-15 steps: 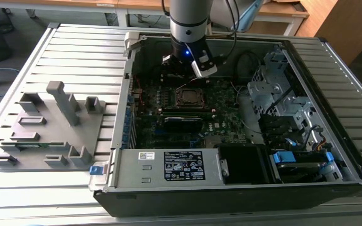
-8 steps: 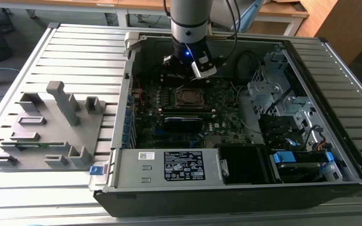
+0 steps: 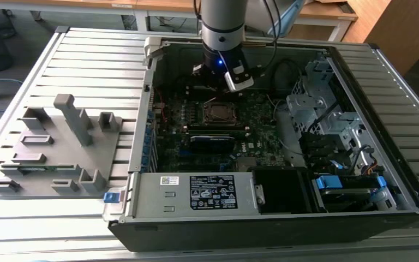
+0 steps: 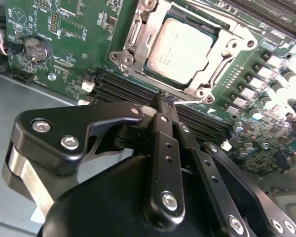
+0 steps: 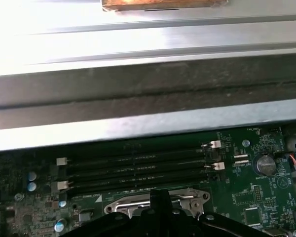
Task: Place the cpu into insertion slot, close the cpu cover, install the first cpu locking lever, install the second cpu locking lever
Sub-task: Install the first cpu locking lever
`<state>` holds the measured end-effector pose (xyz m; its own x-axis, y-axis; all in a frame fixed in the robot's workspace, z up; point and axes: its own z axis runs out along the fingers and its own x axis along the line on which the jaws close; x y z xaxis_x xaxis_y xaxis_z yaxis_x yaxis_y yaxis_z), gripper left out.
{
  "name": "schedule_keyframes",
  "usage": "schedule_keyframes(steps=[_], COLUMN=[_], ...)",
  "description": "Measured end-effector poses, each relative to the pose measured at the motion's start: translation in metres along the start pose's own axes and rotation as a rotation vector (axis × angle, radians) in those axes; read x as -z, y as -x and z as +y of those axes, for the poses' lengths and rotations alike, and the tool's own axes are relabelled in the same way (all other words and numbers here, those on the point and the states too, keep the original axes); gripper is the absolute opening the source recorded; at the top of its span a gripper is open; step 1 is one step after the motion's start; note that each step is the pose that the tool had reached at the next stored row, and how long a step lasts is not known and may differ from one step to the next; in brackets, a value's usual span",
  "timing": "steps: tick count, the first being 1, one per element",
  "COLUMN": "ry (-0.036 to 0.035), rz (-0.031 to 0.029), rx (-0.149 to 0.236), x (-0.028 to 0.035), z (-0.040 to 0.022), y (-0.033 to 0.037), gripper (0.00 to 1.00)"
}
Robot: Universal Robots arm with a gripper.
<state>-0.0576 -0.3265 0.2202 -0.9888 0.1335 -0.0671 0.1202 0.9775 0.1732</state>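
Now the gripper (image 4: 164,98), closed tight and empty, sits just beside the cpu cover (image 4: 134,37); pushing there likely wants slow, square contact.

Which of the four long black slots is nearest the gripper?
The slot bordering the silver cover; the gripper sits just beside it, the other three lie farther away.

Arm (image 3: 220,33) inside open case (image 3: 268,232), near insertion slot (image 3: 217,112).
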Motion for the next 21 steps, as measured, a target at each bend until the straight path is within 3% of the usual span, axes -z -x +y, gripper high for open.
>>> schedule_keyframes(steps=[15,21], ry=[-0.0011,-0.0042], rz=[-0.0026,-0.0103], rx=[-0.015,-0.059], x=[-0.0039,-0.0061], z=[0.0042,0.0051], y=[0.0048,0.0050], gripper=[0.11,0.11])
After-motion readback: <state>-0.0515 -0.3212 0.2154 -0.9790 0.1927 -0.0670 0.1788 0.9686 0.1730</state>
